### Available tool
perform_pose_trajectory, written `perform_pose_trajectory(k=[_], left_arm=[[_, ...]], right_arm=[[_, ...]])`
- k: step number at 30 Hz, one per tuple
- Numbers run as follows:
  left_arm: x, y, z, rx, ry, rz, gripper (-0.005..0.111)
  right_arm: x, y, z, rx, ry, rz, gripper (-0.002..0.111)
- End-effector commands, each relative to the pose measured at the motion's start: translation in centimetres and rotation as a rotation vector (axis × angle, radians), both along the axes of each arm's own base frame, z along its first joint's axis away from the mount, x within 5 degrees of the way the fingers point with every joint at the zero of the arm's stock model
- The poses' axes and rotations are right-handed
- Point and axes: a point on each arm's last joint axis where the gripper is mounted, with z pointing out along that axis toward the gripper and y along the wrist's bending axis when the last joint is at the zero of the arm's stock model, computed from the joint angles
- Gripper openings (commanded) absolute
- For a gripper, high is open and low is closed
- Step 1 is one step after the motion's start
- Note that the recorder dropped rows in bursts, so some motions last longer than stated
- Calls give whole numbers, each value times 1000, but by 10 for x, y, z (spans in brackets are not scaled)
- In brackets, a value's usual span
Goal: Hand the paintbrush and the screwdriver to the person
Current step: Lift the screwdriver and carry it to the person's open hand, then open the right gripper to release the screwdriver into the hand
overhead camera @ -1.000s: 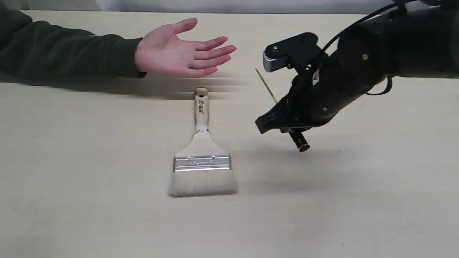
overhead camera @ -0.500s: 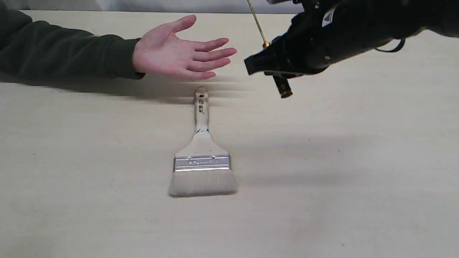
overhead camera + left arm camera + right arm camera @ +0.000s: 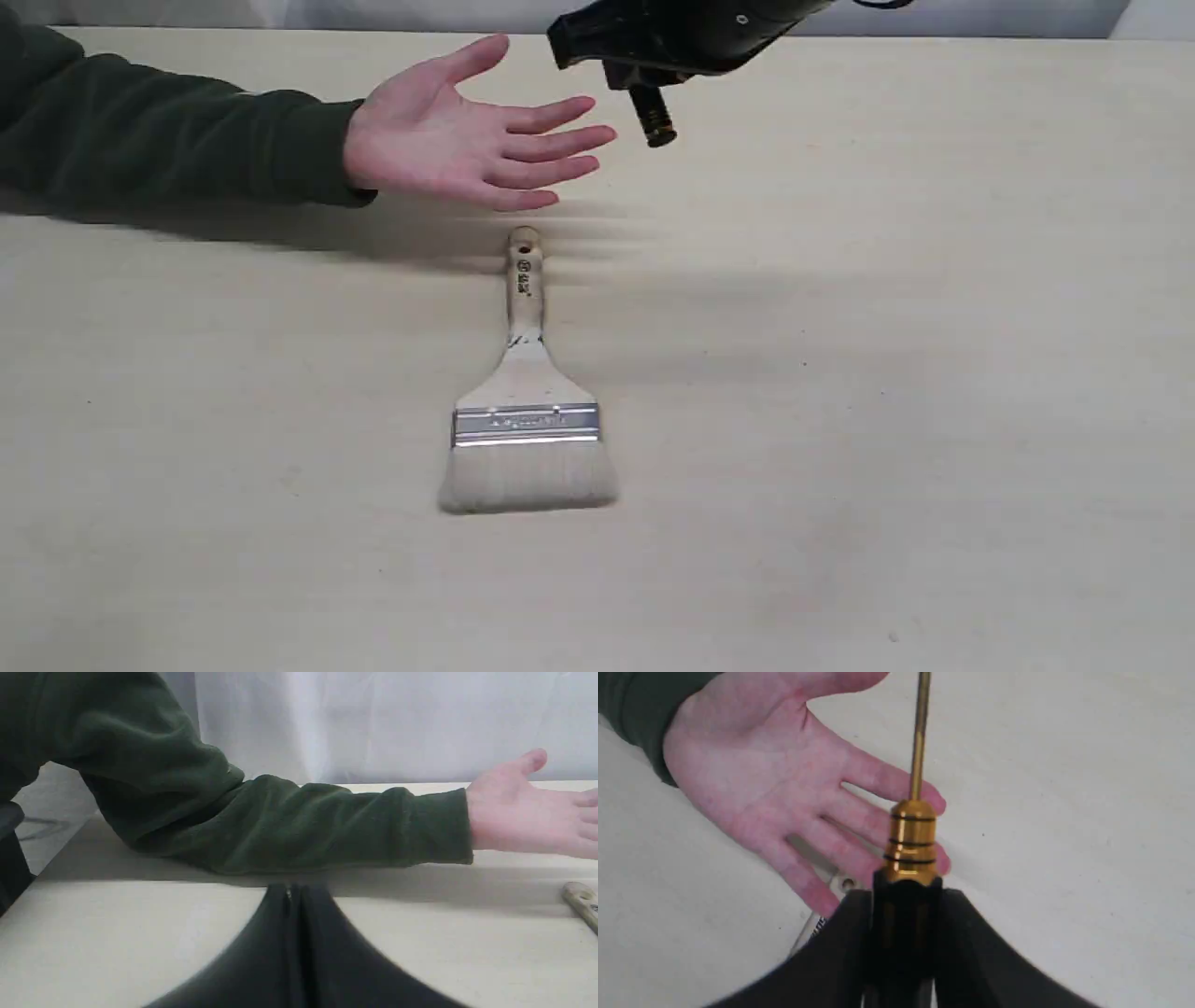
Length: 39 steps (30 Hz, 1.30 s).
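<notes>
Gold-ringed screwdriver (image 3: 651, 119) is hanging clamped in the right gripper (image 3: 906, 905) beside the person's open hand (image 3: 448, 140); handover likely needs lowering onto it, then releasing. Paintbrush (image 3: 526, 411) is lying nearby; left gripper (image 3: 290, 896) is closed, empty.

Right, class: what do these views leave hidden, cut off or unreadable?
1. Screwdriver tip: right wrist view, shaft leaves the frame; exterior view, behind the right gripper or off-frame.
2. Paintbrush bristles: wrist views show only the handle end; the person's hand, gripper or frame edge hide the rest.
3. Handle print: exterior view, too small to read.
</notes>
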Motion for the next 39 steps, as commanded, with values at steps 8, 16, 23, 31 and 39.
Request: perform_pose_trajectory(k=[8,16,23,31,39], left_arm=[[0,-1,0,-3,-6,-8,0],[0,-1,0,-3,-6,-8,0],[0,-1,0,-3,-6,-8,0],[0,-1,0,-5,-6,-9,0],[0,-1,0,-5,-6,-9,0]], right_arm=[[29,51,-14,26,-10,70,4],[50,74,-46,23,58,65,4],[57,78,-66,5,92,61,5],[56,76,-58,12,83,59,42],[46,68,-18,12,41,72,55]])
